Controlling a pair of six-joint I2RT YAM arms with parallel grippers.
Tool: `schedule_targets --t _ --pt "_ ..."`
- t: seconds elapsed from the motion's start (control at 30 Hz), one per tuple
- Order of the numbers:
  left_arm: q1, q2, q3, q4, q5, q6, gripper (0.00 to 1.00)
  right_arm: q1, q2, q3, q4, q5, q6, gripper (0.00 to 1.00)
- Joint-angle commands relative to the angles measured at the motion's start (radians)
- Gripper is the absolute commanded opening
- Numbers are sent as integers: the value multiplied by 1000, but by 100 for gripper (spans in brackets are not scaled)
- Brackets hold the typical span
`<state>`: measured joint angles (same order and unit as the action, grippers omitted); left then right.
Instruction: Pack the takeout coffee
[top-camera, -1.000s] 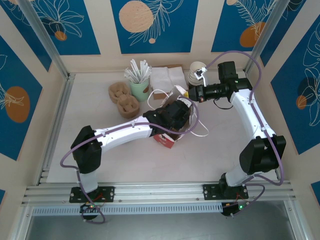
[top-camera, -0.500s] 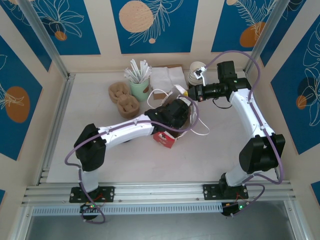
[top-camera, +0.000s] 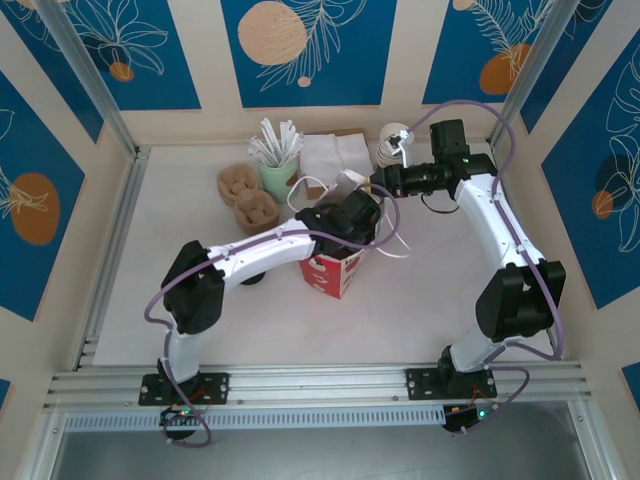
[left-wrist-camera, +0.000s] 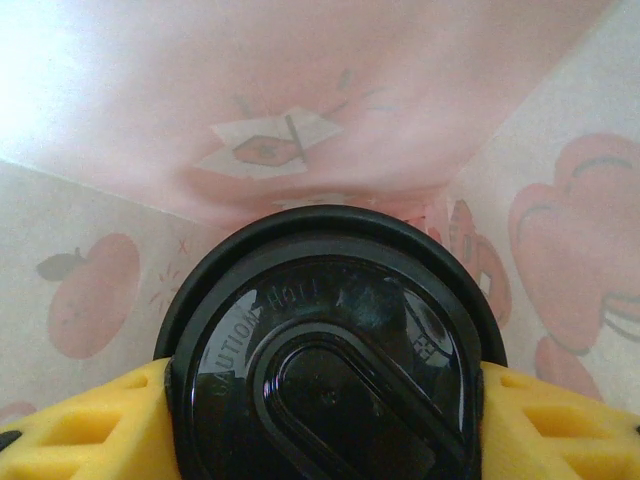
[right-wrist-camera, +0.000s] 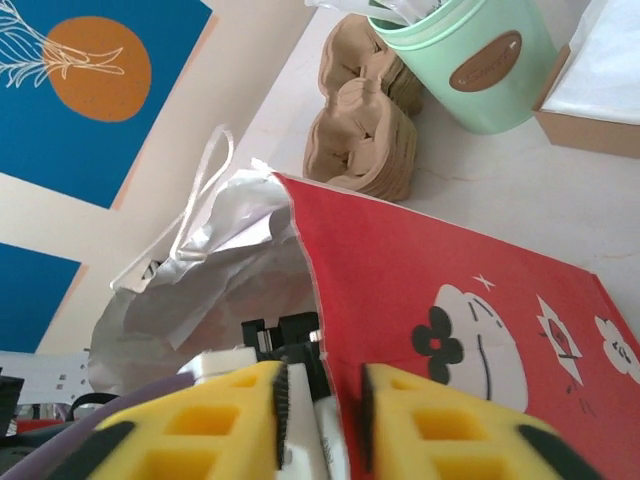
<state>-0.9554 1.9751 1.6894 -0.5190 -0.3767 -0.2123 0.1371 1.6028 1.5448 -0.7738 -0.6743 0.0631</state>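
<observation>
**Top external view.** A red paper bag stands on the desk at the middle, its mouth open upward and one white handle loop at its left and the other trailing to its right. The left arm reaches in from the near left, and the left hand is sunk in the bag's mouth. The right arm comes in from the right, and the right hand meets the bag's far upper edge. Behind the bag stand a pale green cup of white sticks, two brown pulp cup carriers to its left, and a stack of white napkins to its right.

**Left wrist view.** The takeout coffee is seen from above, with its round black lid facing the camera. The yellow fingers of the left hand touch the lid on both sides, so this hand holds the coffee. Around and beyond the lid are the bag's inner walls, pale and pink-lit, with red printed figures showing through. The coffee is therefore inside the bag.

**Right wrist view.** The right hand's yellow fingers stand narrowly apart, with the bag's white rim between them. Whether the pads press on the rim cannot be told. The bag's red side carries printed figures. A white handle loop rises from its crumpled mouth, and black parts of the left arm lie inside.
</observation>
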Motion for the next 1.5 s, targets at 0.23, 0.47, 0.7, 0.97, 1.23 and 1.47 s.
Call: schedule_targets --t 0.23,0.47,0.7,0.97,1.23,1.47 --pt "43 91 139 -149 43 -77 58 -12 7 133 2 124 188 43" --pt "60 132 211 -231 75 -119 59 -27 -99 115 39 223 273 48" --pt "78 178 285 -298 113 -142 59 -44 -235 19 35 311 354 49" --pt "90 254 386 -362 145 -155 59 -69 -301 -62 21 285 423 49" --pt "92 299 416 -392 141 -161 57 -69 -294 -81 20 251 447 49" --pt "92 329 416 -409 139 -162 56 -59 -285 -94 24 226 451 49"
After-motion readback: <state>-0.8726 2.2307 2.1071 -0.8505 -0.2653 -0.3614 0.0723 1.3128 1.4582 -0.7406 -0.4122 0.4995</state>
